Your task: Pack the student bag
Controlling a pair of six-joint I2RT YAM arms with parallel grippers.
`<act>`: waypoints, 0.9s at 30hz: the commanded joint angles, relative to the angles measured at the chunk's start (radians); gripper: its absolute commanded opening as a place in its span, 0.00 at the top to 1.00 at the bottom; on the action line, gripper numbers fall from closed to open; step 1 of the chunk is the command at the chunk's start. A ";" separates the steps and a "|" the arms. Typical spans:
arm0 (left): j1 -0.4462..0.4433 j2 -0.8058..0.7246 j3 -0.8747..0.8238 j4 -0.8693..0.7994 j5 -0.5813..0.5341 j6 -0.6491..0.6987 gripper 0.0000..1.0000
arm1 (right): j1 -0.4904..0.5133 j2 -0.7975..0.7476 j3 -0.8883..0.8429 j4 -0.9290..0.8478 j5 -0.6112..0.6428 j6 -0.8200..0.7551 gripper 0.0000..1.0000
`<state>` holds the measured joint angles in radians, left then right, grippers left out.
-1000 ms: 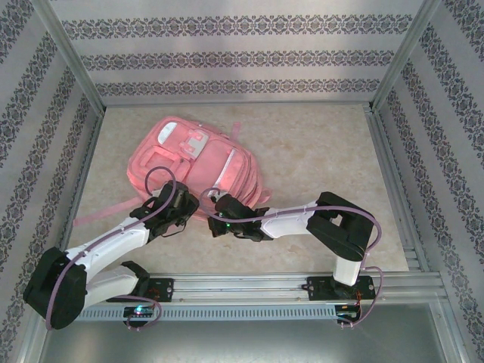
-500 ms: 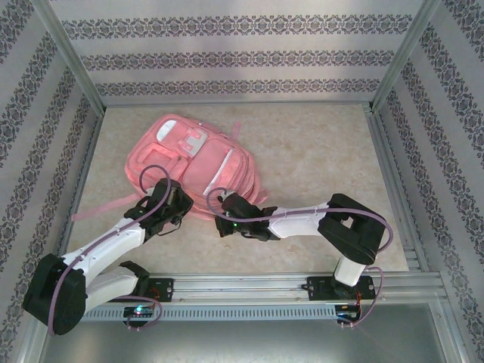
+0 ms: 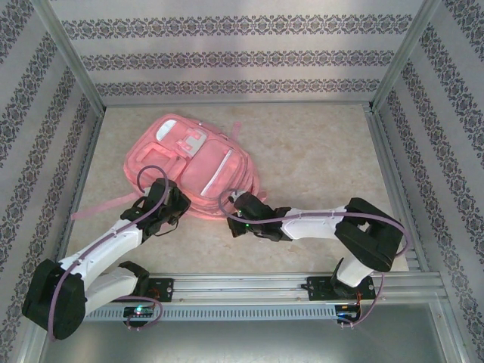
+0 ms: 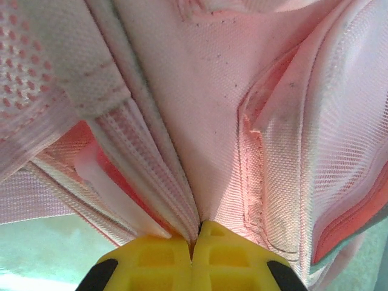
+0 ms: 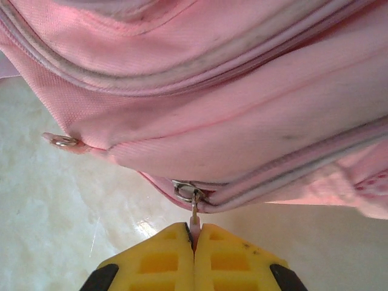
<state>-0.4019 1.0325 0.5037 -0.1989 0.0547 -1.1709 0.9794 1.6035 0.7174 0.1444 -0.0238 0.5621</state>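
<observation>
The student bag (image 3: 193, 160), a large soft pink backpack, lies flat on the table left of centre. My left gripper (image 3: 176, 204) is at the bag's near left edge. In the left wrist view the left gripper (image 4: 195, 228) is shut on a fold of the bag's pink fabric (image 4: 182, 200). My right gripper (image 3: 237, 204) is at the bag's near right edge. In the right wrist view the right gripper (image 5: 194, 229) is shut on the zipper pull (image 5: 194, 213), which hangs from a metal slider (image 5: 185, 192) on the bag's lower seam.
A pink strap (image 3: 102, 209) trails left of the bag toward the left wall. Patterned walls and aluminium posts enclose the beige table (image 3: 318, 151). A metal rail (image 3: 242, 287) with the arm bases runs along the near edge. Bare tabletop lies right of the bag.
The left gripper has shut on the bag's fabric. The right gripper has moved right along the bag's edge with the zipper pull, and its elbow swung right. The bag shifted slightly left.
</observation>
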 commanded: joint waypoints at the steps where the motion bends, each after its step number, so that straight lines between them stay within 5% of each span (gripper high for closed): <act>1: 0.054 -0.033 0.021 -0.108 -0.084 0.082 1.00 | -0.015 -0.019 -0.013 -0.063 0.023 -0.064 1.00; 9: 0.142 -0.097 0.139 -0.377 -0.074 0.224 0.98 | 0.008 0.051 0.047 0.017 -0.137 -0.088 1.00; 12: 0.146 -0.098 0.173 -0.439 -0.031 0.217 0.69 | 0.049 0.099 0.105 0.017 -0.118 -0.077 1.00; 14: 0.145 -0.100 0.167 -0.452 0.029 0.186 0.60 | 0.066 0.129 0.136 0.027 -0.110 -0.056 1.00; 19: 0.146 -0.134 0.098 -0.442 0.176 0.124 0.57 | 0.082 0.197 0.198 0.052 -0.088 -0.008 1.00; 27: 0.115 -0.191 -0.002 -0.336 0.239 0.035 0.55 | 0.083 0.220 0.214 0.102 -0.087 0.031 1.00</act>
<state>-0.2707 0.8539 0.5255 -0.5892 0.2584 -1.0824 1.0519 1.8053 0.9031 0.1921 -0.1280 0.5697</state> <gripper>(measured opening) 0.444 0.063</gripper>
